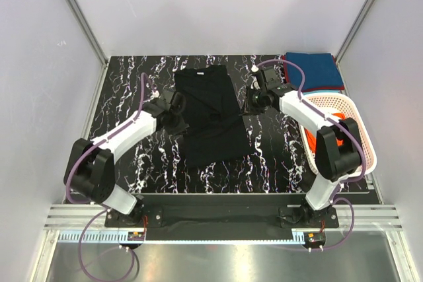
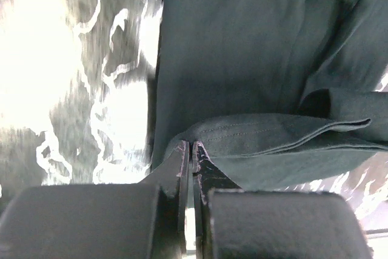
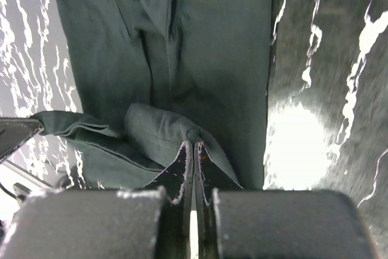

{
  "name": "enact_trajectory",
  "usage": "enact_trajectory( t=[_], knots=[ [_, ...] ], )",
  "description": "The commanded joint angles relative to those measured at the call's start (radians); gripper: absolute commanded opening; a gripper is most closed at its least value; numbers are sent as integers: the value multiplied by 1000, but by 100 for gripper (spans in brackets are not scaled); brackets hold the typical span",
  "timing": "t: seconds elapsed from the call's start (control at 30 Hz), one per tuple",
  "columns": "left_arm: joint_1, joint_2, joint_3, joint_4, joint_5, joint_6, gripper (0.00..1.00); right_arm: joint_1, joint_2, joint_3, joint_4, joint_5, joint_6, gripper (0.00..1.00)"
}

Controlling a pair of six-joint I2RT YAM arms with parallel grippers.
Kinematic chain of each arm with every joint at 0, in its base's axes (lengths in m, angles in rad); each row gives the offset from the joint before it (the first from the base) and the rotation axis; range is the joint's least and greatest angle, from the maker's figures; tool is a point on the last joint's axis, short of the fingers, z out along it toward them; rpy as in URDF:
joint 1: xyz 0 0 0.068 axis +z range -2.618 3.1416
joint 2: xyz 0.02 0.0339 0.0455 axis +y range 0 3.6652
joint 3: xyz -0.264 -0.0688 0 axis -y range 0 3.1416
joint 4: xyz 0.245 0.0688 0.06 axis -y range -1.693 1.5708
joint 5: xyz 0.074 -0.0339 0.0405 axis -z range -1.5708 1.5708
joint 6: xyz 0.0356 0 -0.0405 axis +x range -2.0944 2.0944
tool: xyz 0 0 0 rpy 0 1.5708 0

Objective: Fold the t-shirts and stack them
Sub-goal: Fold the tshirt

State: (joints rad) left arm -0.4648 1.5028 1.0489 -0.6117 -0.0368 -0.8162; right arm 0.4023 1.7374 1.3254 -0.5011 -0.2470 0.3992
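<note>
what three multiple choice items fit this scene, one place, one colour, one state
1. Where is the teal-blue shirt? A in the basket; B far right corner, behind the basket; C under the left arm.
2. Colour of the shirt in the basket? A green; B white; C orange.
3. The left gripper is: A shut on the black shirt; B wide open; C out of view.
Right letters: B, it lies folded beyond the basket; C, orange shows inside the lattice; A, its fingers pinch a fabric fold.

Black shirt (image 1: 210, 113): soft matt cloth, stitched hem. Table (image 1: 119, 77): glossy black, white marble veining, glare patches. Basket (image 1: 327, 100): white plastic lattice. Teal shirt (image 1: 316, 69): matt cloth. Left fingers (image 2: 173, 171): matt black, edges scuffed pale. Rail (image 1: 380, 216): bare metal, ridged.
</note>
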Motion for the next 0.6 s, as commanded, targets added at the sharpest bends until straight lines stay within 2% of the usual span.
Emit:
enact_trajectory(
  t=[0.0,0.33,0.57],
  knots=[
    [38,46,74,44,81,57,0,-20,49,101,1,-55,-34,0],
    [113,192,168,64,127,68,0,-59,197,265,-31,-107,-37,0],
    [153,191,201,66,143,57,0,-85,221,348,-79,-104,-54,0]
  ],
)
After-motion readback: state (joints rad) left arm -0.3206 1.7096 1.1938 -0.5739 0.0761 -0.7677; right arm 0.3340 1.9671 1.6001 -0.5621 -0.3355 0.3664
